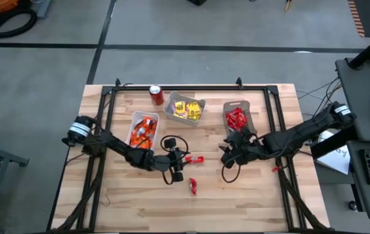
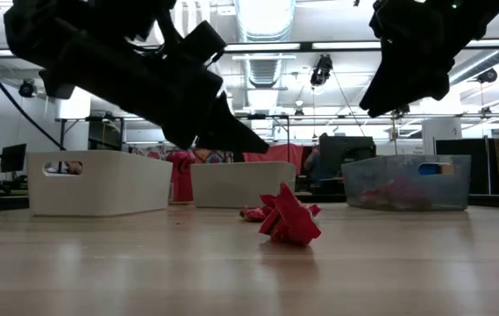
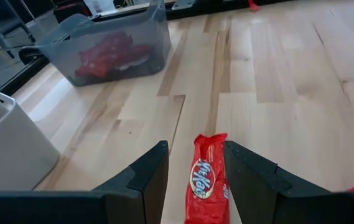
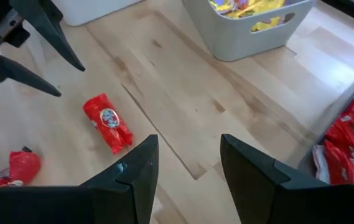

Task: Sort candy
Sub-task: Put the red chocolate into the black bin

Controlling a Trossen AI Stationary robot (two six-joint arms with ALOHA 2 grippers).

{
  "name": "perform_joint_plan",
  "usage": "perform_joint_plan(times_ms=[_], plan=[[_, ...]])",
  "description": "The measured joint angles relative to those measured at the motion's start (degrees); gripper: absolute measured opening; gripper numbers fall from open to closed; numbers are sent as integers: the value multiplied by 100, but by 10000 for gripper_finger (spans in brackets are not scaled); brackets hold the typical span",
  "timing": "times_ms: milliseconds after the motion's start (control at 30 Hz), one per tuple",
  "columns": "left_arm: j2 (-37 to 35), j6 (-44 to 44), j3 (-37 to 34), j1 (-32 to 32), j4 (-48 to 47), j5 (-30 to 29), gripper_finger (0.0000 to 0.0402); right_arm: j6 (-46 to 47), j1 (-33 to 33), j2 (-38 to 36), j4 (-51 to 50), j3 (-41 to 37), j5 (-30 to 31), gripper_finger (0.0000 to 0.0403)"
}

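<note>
Two loose red candy pieces lie on the wooden table: one point(image 1: 198, 158) mid-table and one point(image 1: 193, 186) nearer the front. My left gripper point(image 1: 186, 159) is low over the table and open. Its fingers are above and just left of the mid-table candy point(image 3: 206, 177), which lies flat on the wood. My right gripper point(image 1: 225, 156) hangs open above bare table point(image 4: 189, 140), to the right of that candy point(image 4: 107, 122). At the back stand three bins, one holding orange candy point(image 1: 144, 130), one yellow point(image 1: 185, 107) and one red point(image 1: 237, 118).
A red soda can point(image 1: 157, 95) stands upright at the far edge, left of the yellow bin. A small red scrap point(image 1: 276, 169) lies near the table's right rail. A black rail point(image 1: 191, 88) frames the table. Bare wood stretches along the near half.
</note>
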Motion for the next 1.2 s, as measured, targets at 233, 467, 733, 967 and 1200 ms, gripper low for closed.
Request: perform_joint_plan(times_ms=[233, 467, 733, 967, 1200], plan=[[394, -53, 25, 1, 348, 145, 140, 2, 0, 217, 56, -7, 100, 164], [867, -237, 472, 1, 177, 153, 154, -15, 0, 283, 250, -7, 107, 164], [1281, -223, 1357, -3, -1557, 149, 222, -20, 0, 335, 285, -9, 242, 164], [1468, -321, 1346, 23, -1356, 51, 250, -20, 0, 335, 327, -9, 258, 164], [1477, -320, 1329, 41, -1341, 124, 209, -61, 0, 335, 377, -9, 258, 164]])
